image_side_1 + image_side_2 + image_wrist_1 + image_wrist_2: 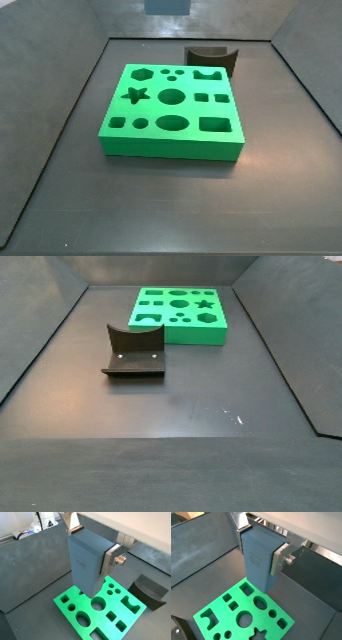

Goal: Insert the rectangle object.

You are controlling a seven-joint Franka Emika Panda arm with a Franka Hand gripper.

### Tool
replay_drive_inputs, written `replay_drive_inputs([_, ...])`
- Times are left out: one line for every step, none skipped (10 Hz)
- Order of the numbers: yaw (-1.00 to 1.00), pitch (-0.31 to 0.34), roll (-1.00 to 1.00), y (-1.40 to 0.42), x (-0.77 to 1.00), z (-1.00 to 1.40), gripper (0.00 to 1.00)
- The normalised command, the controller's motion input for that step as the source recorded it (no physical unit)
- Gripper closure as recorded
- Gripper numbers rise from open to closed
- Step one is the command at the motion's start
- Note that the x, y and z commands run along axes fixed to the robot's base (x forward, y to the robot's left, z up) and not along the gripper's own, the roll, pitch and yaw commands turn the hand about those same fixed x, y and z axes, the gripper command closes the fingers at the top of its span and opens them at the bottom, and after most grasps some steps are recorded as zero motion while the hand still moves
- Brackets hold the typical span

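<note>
My gripper is shut on the rectangle object, a tall grey-blue block held upright between the silver fingers. It shows the same way in both wrist views: the gripper clamps the block near its upper end. The block's lower end hangs above one edge of the green board with shaped holes, which lies flat on the dark floor. Both side views show the board, but not the gripper, and only one shows the block's lower end.
The dark fixture stands on the floor beside the board, also in a wrist view and behind the board in a side view. Dark grey walls enclose the floor.
</note>
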Motion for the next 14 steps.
replay_drive_inputs([-0.03,-0.184,0.0,-0.18,0.95,-0.83,1.0])
replay_drive_inputs([-0.03,-0.1,-0.01,-0.15,1.0,-0.91,1.0])
replay_drive_inputs([-0.02,-0.087,-0.01,-0.14,1.0,-0.91,1.0])
replay_drive_inputs([-0.02,-0.063,0.0,-0.15,1.0,-0.94,1.0])
replay_drive_inputs([-0.01,-0.031,0.01,-0.06,1.0,-0.79,1.0])
replay_drive_inputs([-0.01,0.0,0.11,-0.09,1.0,-0.81,1.0])
replay_drive_inputs([0.0,0.0,0.21,-0.1,0.73,-0.81,1.0])
replay_drive_inputs([0.0,0.0,0.17,-0.08,0.46,-0.68,1.0])
replay_drive_inputs([0.0,0.0,0.17,-0.07,0.34,-0.61,1.0])
replay_drive_inputs([0.0,0.0,0.12,-0.01,0.31,-0.55,1.0])
replay_drive_inputs([0.0,-0.017,0.08,-0.02,0.29,-0.49,1.0])
replay_drive_inputs([0.0,-0.017,0.04,0.0,0.32,-0.43,1.0])
replay_drive_inputs([0.0,0.0,0.03,0.0,0.25,-0.35,1.0])
replay_drive_inputs([0.0,0.0,0.06,0.0,0.18,-0.33,1.0])
